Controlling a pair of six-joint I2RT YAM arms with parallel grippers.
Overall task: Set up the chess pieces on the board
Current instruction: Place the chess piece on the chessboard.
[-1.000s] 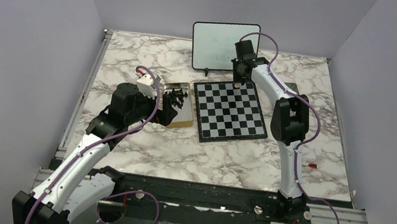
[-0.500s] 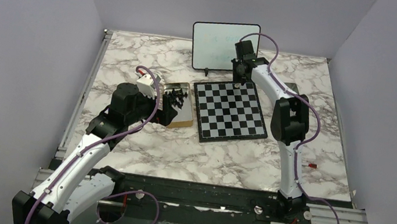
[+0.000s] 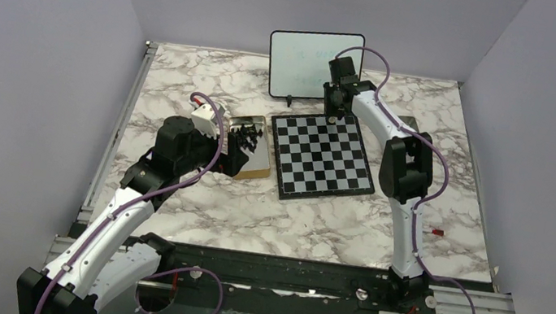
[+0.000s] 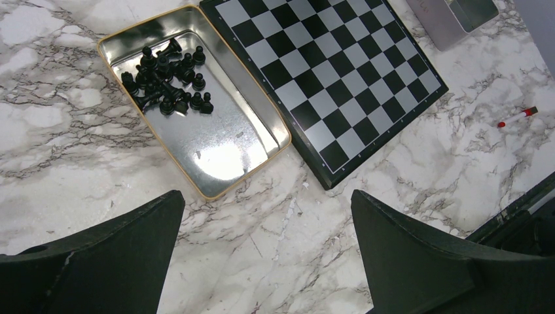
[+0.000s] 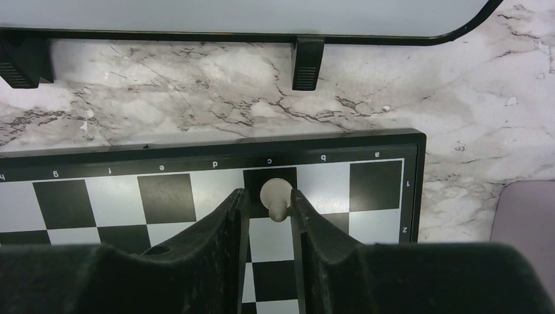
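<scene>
The board (image 3: 322, 155) lies mid-table and also shows in the left wrist view (image 4: 327, 72) and the right wrist view (image 5: 163, 196). One pale chess piece (image 5: 276, 191) stands on the dark square c1 at the board's far edge. My right gripper (image 5: 268, 196) straddles the piece with its fingers slightly apart; a gap shows on the left side, and the right finger is touching or nearly touching it. In the top view the right gripper (image 3: 333, 114) is at that far edge. My left gripper (image 4: 268, 261) is wide open and empty above bare marble. Several black pieces (image 4: 167, 75) lie in a tin.
The gold-rimmed tin tray (image 4: 222, 150) (image 3: 255, 169) sits just left of the board. A whiteboard on a stand (image 3: 312, 63) is right behind the board's far edge. A red marker (image 4: 517, 118) lies to the right. A grey container (image 4: 458, 19) is beyond the board.
</scene>
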